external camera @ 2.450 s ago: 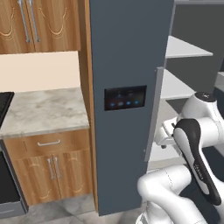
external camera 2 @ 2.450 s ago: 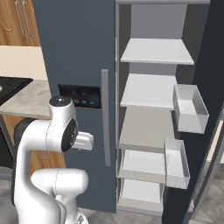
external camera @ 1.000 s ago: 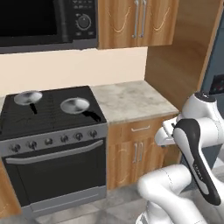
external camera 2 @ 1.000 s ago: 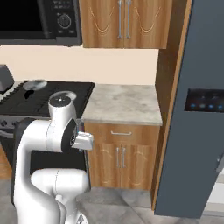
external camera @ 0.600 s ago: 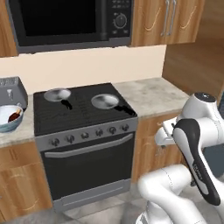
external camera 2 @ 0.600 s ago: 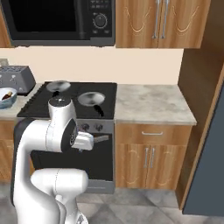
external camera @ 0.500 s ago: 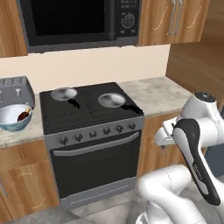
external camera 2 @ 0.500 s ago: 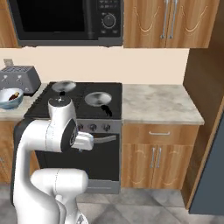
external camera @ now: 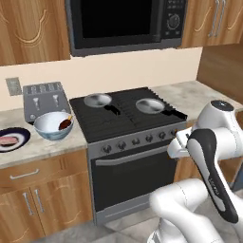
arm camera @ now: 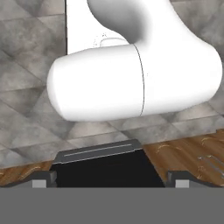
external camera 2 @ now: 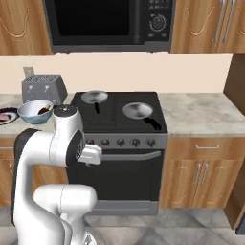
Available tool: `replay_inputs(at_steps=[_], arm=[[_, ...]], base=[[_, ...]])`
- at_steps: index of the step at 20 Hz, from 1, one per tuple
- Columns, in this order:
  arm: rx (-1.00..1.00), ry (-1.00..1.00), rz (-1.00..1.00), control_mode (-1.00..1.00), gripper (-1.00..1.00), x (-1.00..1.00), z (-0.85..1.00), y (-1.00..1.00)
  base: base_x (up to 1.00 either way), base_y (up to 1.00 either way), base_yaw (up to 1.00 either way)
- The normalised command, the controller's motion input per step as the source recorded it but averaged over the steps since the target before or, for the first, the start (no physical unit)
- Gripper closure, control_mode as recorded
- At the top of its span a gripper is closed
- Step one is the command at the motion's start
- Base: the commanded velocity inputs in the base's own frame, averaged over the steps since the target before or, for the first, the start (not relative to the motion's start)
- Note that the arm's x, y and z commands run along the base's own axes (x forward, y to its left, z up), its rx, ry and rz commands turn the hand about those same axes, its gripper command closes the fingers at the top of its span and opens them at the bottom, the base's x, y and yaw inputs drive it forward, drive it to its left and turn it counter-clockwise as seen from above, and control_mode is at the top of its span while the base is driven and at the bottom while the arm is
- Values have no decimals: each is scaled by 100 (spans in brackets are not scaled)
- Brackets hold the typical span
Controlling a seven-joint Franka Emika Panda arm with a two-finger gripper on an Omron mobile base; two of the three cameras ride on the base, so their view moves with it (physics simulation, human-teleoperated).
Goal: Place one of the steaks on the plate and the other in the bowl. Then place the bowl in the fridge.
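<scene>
The bowl (external camera: 53, 127) stands on the counter left of the stove, white inside, with the dark reddish-brown steak (external camera: 65, 124) lying in it. Left of it is the dark-rimmed plate (external camera: 14, 141), which carries the pale pink steak (external camera: 8, 140). From the right base view the bowl (external camera 2: 35, 112) and the plate (external camera 2: 5, 116) sit at the far left. My gripper (arm camera: 111, 178) is tucked low in front of the oven and points down at the floor. It is open, with nothing between its fingertips (arm camera: 41, 177). The fridge is out of view.
A silver toaster (external camera: 43, 97) stands behind the bowl. Two silver pans (external camera: 97, 99) (external camera: 151, 105) sit on the black stove (external camera: 123, 142), under a microwave (external camera: 123, 21). Marble counter (external camera 2: 196, 112) runs on right of the stove, above wooden cabinets.
The whole picture has shifted: the base has driven left from the fridge, past the counter, to the stove. Bowl and plate have come into view. The arm stays folded, gripper open.
</scene>
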Motion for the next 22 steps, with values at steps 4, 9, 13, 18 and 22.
replay_inputs(at_steps=[4,9,13,18,22], arm=[[0,0,0,100,-100,0,0,0],[0,0,0,100,-100,0,0,0],[0,0,0,100,-100,0,0,0],[0,0,0,100,-100,0,0,0],[0,0,0,100,-100,0,0,0]], base=[[24,80,-9],[22,72,-8],[34,71,-6],[39,64,-5],[47,49,-2]])
